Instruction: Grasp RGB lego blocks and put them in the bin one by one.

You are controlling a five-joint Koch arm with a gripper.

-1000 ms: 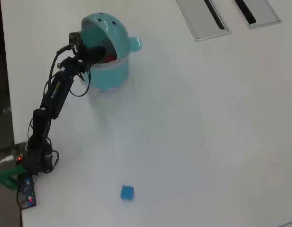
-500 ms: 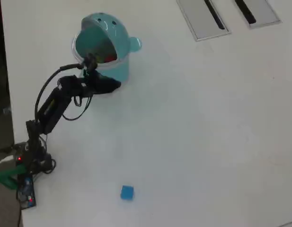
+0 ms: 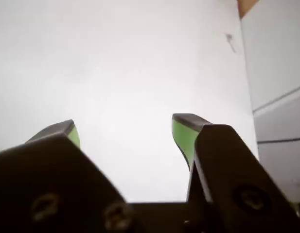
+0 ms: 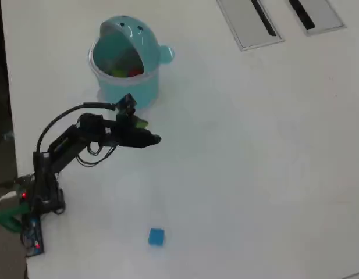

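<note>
The blue block lies alone on the white table near the front in the overhead view. The teal bin stands at the back left; a red block and a yellow-green block show inside its opening. My gripper hovers just in front of the bin, far from the blue block. In the wrist view my gripper is open, with green pads wide apart and only bare white table between them. No block or bin shows in the wrist view.
Two flat grey panels lie at the table's back right; other pale surfaces show at the right edge of the wrist view. The arm's base sits at the left edge of the table.
</note>
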